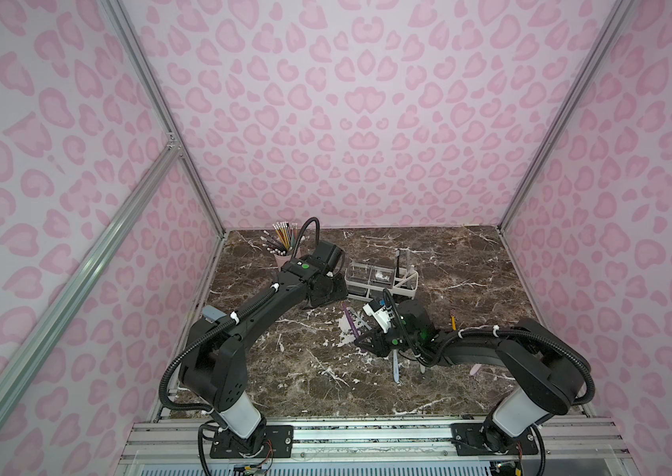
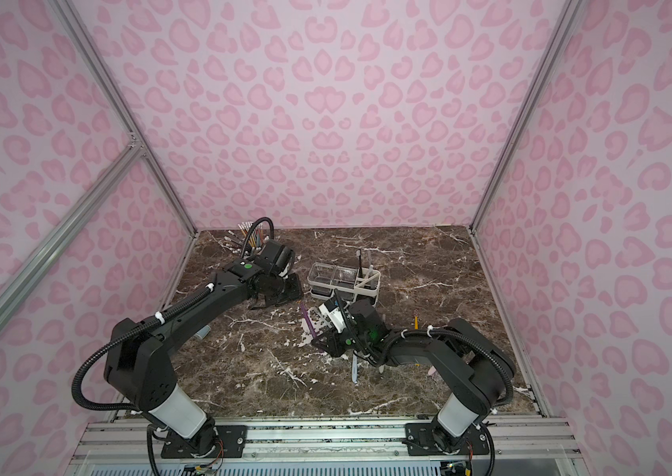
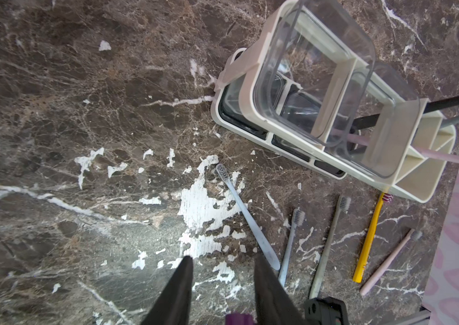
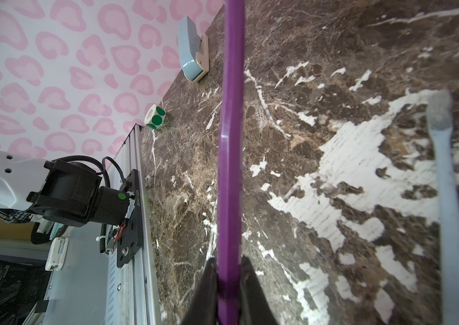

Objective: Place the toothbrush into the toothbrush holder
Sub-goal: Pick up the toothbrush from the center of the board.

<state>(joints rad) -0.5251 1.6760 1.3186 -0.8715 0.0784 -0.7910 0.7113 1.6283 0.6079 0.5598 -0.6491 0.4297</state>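
Right gripper clamps the purple toothbrush over the marble tabletop, near the toothbrush holder.
Left gripper hangs spread and empty beside it; loose toothbrushes and a yellow one lie along its front.

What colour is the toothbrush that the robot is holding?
Purple. The right tool grips the toothbrush by its handle; the right wrist view shows it best.
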